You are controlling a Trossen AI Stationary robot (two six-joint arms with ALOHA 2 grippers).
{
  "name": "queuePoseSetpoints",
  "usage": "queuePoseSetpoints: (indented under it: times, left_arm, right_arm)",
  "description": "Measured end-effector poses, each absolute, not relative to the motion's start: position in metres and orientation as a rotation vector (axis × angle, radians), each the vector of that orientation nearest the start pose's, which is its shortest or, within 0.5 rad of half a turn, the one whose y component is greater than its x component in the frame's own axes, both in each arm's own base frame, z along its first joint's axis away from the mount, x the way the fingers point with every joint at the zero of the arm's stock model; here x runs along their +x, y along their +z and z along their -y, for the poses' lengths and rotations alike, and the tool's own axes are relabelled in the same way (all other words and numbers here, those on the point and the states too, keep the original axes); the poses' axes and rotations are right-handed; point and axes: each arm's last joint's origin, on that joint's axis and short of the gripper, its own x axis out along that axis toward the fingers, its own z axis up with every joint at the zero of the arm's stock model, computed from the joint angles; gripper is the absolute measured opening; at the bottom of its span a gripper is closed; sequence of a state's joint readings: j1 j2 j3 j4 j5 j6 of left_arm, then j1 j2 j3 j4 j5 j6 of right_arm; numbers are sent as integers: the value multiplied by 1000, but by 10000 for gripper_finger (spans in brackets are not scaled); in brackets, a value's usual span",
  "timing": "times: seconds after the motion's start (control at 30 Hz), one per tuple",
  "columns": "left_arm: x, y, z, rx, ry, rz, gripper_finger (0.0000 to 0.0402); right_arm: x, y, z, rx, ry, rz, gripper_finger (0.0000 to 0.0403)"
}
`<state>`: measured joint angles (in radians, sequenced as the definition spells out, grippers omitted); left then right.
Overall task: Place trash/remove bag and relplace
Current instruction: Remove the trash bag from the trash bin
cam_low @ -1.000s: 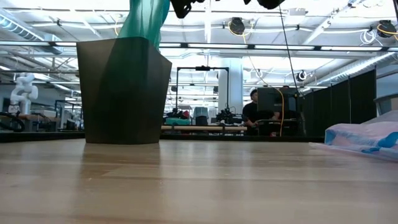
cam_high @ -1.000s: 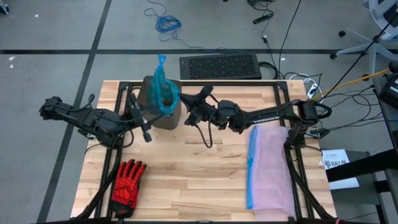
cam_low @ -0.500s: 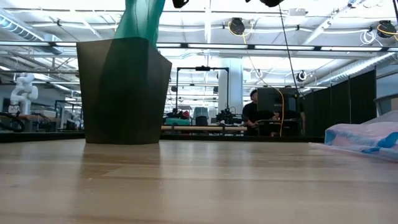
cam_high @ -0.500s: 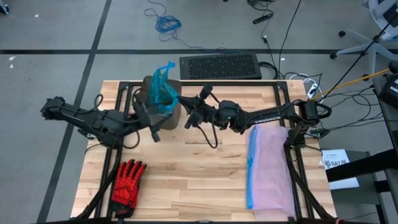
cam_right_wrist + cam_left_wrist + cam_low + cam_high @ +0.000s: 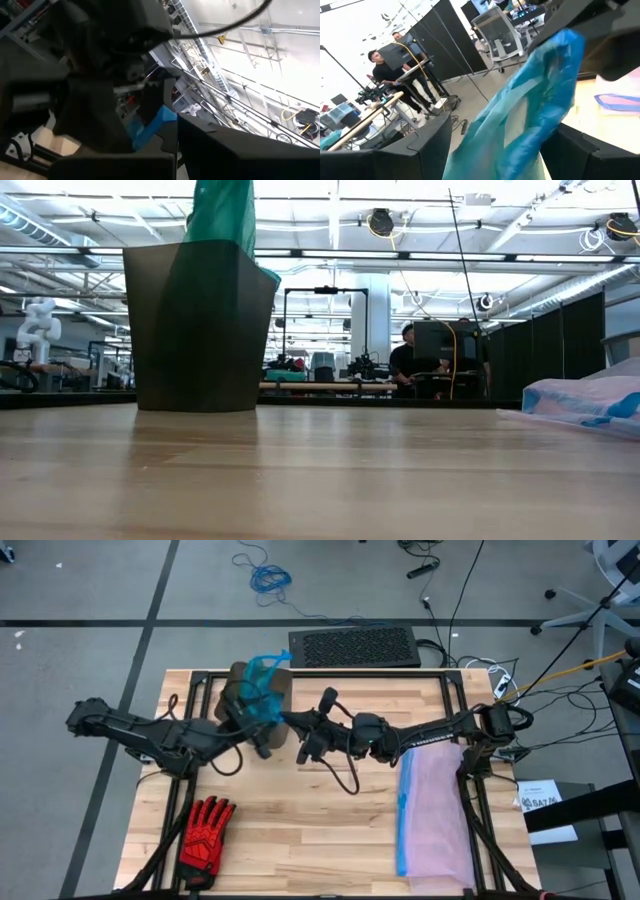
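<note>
A pale wooden surface [image 5: 300, 830] stands on a grey floor strewn with cables, a hall with desks and a seated person [image 5: 408, 360] behind it. The thin translucent teal-green plastic bag [image 5: 262, 690] rises out of the dark angular bin [image 5: 200, 330] at the far left of the surface. The left tool [image 5: 262, 735], fingers spread wide, sits above the bin with the bag between its fingers, not clamped. The right tool [image 5: 292, 722], fingers pressed together, pinches the bag's side just beside the left tool. A red-and-black glove [image 5: 206, 830] lies well in front of the left tool; a pale lilac bag with a blue rim [image 5: 435, 810] lies beside the right arm.
</note>
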<state>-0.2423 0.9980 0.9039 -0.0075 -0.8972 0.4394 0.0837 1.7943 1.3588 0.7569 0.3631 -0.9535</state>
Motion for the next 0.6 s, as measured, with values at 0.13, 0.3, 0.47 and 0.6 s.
queuePoseSetpoints:
  times: [0.13, 0.3, 0.47, 0.6]
  left_arm:
    - [214, 351, 28, 471, 636, -240, 250]
    - [213, 350, 27, 476, 663, -253, 143]
    - [212, 344, 27, 468, 655, -298, 14]
    - [211, 341, 27, 450, 654, -319, 4]
  right_arm:
    - [416, 344, -27, -868, -397, 155, 0]
    - [416, 343, -28, -876, -396, 149, 0]
    - [415, 344, -26, -928, -450, 108, 0]
    - [415, 344, -26, -994, -488, 71, 0]
